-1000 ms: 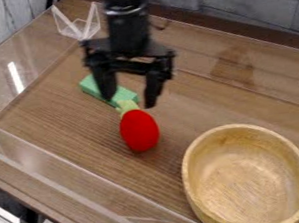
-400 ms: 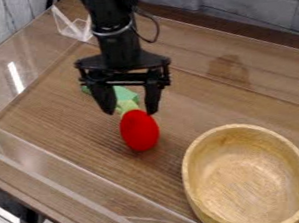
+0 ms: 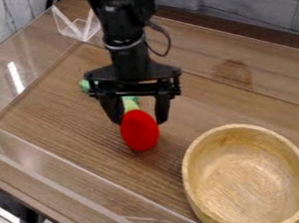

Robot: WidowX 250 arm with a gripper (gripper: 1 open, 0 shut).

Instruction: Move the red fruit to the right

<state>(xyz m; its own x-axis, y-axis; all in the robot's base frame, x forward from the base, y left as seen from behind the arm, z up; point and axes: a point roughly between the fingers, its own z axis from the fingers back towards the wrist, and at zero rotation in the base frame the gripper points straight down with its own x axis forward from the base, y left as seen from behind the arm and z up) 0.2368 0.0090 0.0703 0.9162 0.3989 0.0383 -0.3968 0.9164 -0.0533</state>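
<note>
One robot arm, black and built of blocky jointed segments, comes down from the top edge of the picture to the middle of the wooden table with the brown surface. On the arm, on the table and on the objects I cannot read any brand, label or writing; at this picture size, small letters would be too blurred to tell.

The arm hangs nearly upright, with its wrist above the upper part of the toy fruit. At its lower end, the black two-fingered gripper points downward. Its fingers stand wide apart, one toward the left side of the picture and one toward the right side, and the fruit shows between and below them. Whether a finger touches the fruit, I cannot tell from this view. A thin dark cable makes a curve beside the arm, on the right side of the picture.

The bright red egg-shaped toy fruit lies on the table, a little below the centre of the picture. Its yellow-green leafy cap is turned toward the top of the picture and is partly hidden by the gripper. The flat green rectangular block is behind the gripper, up and to the left of the fruit, also partly hidden. The round pale wooden bowl stands at the lower right, near the fruit but apart from it.
</note>
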